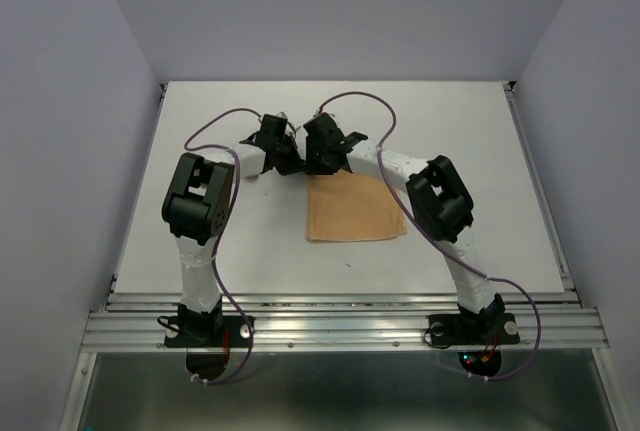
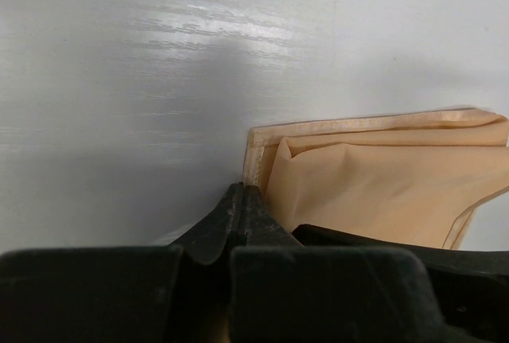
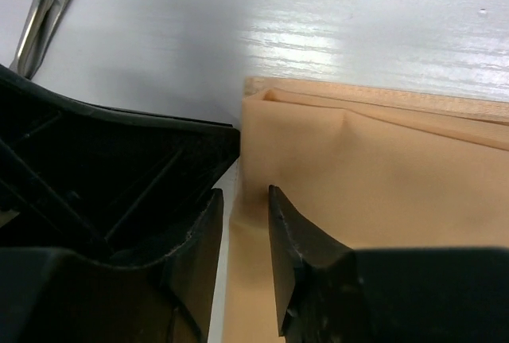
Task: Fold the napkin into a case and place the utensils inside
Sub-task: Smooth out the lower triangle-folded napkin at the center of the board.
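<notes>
The folding step was in hand: the napkin, already doubled over, lay mid-table. The left gripper pinched its far left corner hem, and the right gripper stood slightly spread astride that edge. Next, I judged, another fold was needed; the utensils lay apart from the cloth.

Left claw and right claw meet at the napkin's far edge.
</notes>
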